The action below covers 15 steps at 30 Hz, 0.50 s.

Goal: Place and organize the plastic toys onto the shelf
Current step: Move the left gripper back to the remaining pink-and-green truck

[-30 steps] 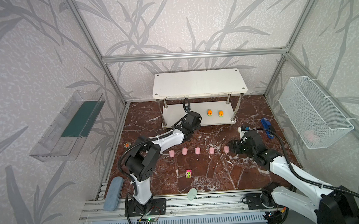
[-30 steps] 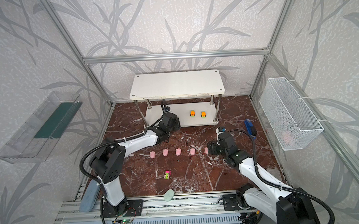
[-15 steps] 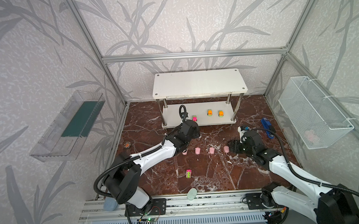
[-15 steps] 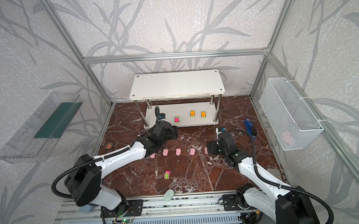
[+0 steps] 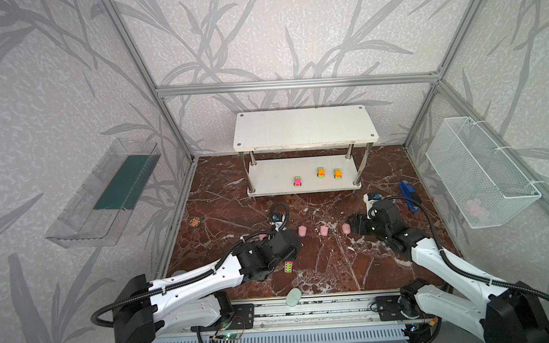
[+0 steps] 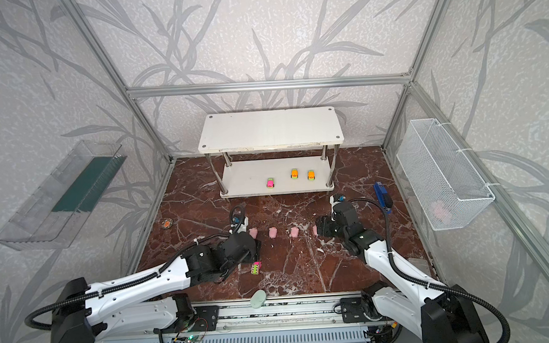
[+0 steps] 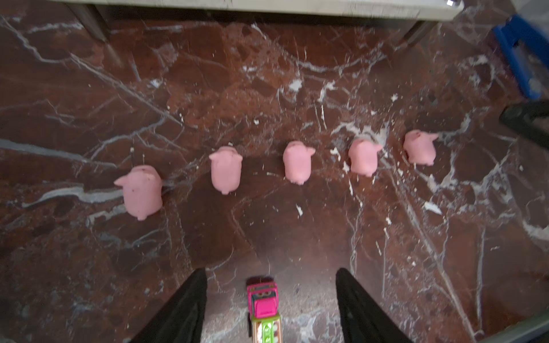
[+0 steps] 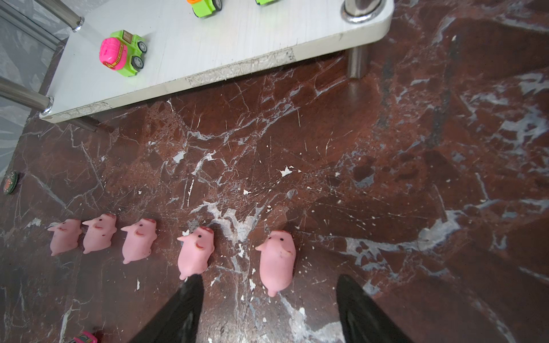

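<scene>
Left claw (image 7: 271, 274) has pulled back from the shelf (image 5: 303, 125) to frame centre, jaws apart over a pink car (image 7: 263, 308) on the bench (image 5: 336, 272). Right claw (image 8: 270, 279) jaws apart by the rightmost pig (image 8: 277, 261). Three cars (image 5: 321, 172) sit on the lower board (image 5: 273, 178), upper centre; five pigs (image 7: 298, 161) in a row mid-frame.

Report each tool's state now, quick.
Left tool: open, holding nothing; the pink toy car sits loose on the floor between the jaws.
Right tool: open, holding nothing; a pig lies at the jaws' tips, not gripped.
</scene>
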{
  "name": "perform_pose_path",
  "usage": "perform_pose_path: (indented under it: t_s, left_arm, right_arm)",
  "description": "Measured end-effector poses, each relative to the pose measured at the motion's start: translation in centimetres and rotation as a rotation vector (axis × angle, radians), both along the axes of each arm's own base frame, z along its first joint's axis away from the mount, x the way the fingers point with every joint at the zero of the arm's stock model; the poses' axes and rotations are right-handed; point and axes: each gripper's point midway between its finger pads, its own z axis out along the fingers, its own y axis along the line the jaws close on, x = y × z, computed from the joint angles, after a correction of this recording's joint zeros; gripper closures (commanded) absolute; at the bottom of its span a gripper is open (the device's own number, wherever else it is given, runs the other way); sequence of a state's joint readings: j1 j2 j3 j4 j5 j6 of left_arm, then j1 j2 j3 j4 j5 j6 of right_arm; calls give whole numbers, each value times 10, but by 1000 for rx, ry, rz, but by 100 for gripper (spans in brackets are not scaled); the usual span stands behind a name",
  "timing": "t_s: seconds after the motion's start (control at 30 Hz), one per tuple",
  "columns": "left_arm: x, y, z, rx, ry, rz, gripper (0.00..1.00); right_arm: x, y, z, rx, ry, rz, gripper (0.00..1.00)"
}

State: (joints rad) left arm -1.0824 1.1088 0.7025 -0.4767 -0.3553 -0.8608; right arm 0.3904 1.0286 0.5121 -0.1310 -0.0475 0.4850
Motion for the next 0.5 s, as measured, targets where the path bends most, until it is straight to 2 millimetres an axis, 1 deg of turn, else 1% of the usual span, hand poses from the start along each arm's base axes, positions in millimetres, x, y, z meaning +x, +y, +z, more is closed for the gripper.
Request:
perform_pose_path:
  t_s: [0.1, 0.17, 0.33, 0.5]
  left_arm:
    - [-17, 0, -19, 35, 56, -38, 33]
    - [-23, -2, -28, 55, 83, -55, 32]
    - [-30, -4, -45, 95, 130, -70, 33]
    - [-34, -6, -56, 111, 167, -83, 34]
  right_arm:
    - [-1, 1, -2, 8, 7, 0, 29]
    - [-2, 1, -6, 13, 15, -3, 29]
    - [-5, 0, -11, 17, 30, -5, 29]
    - [-7, 0, -13, 15, 35, -6, 29]
